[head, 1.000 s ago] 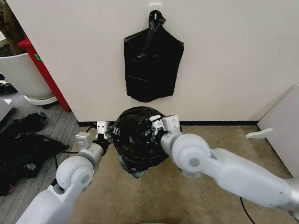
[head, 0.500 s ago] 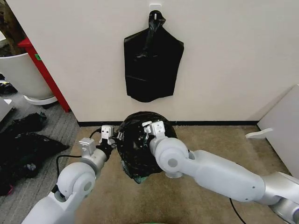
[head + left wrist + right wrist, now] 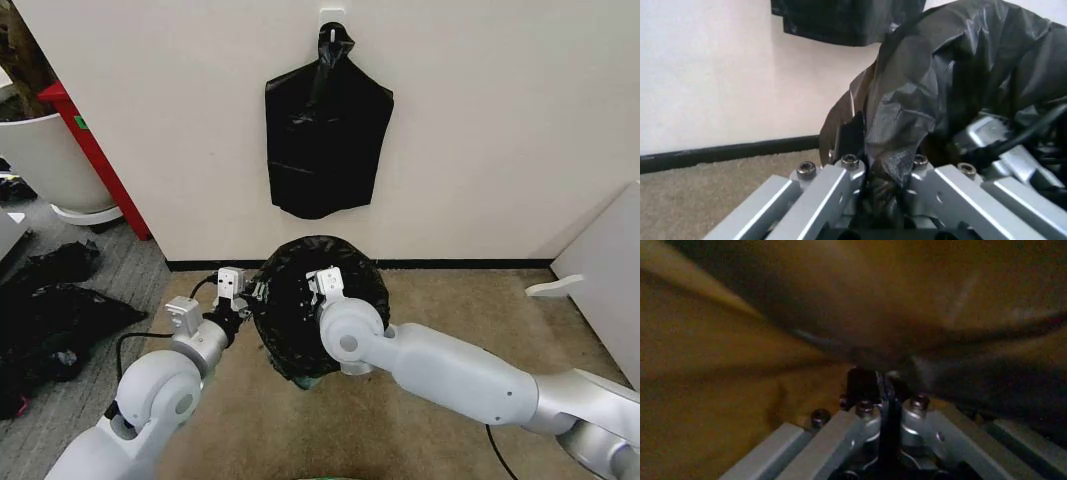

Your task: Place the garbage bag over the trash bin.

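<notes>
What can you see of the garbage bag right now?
The garbage bag is thin, glossy black film, heavily wrinkled, spread open with its round mouth facing up on the carpet below the wall. The left gripper is shut on a fold at its left edge, film bunched between the fingers. The right gripper is down inside the open bag, near the middle. The trash bin beneath is hidden.

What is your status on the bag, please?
Left gripper and right gripper shut on garbage bag. Bag spread open before the wall. Nothing in the way.
</notes>
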Tool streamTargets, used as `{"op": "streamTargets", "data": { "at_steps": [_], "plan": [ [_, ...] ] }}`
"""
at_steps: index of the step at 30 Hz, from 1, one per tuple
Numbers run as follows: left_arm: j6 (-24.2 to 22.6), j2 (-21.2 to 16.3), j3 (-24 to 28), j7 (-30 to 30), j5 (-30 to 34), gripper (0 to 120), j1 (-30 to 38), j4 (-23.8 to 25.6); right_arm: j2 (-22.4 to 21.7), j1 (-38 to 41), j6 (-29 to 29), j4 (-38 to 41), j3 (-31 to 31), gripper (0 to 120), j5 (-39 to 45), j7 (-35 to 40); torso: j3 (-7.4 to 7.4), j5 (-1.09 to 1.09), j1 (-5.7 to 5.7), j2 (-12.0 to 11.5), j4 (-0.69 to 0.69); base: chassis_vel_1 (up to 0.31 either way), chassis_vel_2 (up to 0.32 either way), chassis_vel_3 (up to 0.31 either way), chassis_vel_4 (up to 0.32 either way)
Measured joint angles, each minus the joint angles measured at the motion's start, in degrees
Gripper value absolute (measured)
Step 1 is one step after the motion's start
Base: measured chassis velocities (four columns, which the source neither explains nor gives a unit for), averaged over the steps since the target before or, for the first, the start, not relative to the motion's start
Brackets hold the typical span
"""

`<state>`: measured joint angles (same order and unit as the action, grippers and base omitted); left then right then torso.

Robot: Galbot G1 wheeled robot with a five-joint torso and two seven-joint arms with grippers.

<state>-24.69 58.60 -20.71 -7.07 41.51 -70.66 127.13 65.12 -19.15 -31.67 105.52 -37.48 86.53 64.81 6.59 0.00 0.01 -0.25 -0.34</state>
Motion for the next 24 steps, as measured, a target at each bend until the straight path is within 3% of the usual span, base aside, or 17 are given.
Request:
{"op": "streamTargets", "data": {
  "at_steps": [24],
  "plan": [
    [-0.35, 0.78, -0.63, 1.31, 0.34, 3, -1.61, 1.92, 1.36, -0.89, 0.79, -4.07, 0.6, 0, 1.78, 1.25, 0.0, 0.0, 0.0, 0.0, 0.0, 0.0, 0.0, 0.0, 0.0]
  ]
}}
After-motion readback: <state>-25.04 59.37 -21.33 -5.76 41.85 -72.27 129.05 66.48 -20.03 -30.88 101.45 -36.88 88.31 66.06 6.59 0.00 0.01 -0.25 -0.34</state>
